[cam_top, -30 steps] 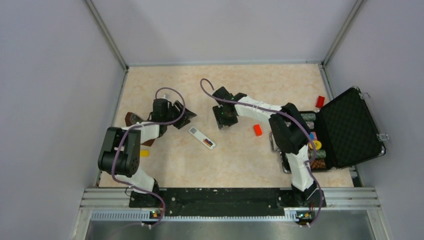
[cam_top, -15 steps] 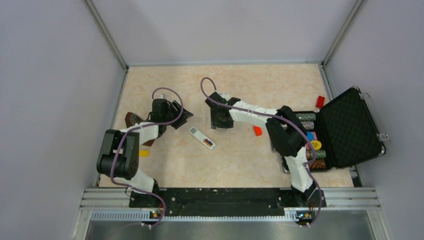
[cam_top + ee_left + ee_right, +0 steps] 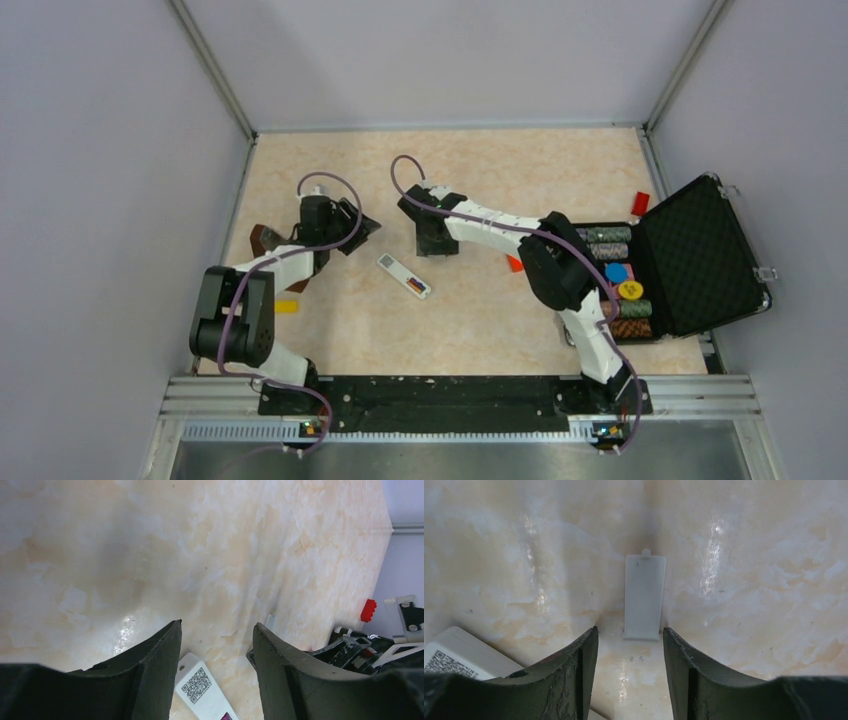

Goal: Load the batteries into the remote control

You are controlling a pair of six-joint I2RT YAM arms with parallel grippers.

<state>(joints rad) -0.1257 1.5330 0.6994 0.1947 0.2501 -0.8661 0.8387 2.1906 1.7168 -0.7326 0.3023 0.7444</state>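
Two wide, empty: left tool (image 3: 217, 625) by remote (image 3: 200, 685), right tool (image 3: 630, 629) straddling cover (image 3: 644, 597); thin cover flat on tabletop (image 3: 749, 555) may skid from pinch

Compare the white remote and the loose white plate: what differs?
The slim white remote control carries a QR sticker and shows the purple and orange batteries; the small thin white rectangular plate is plain, with one end tab. The plate lies centred ahead of the right gripper's open fingers; the remote lies beside them, mostly out of that view. Both are white and flat on the table.
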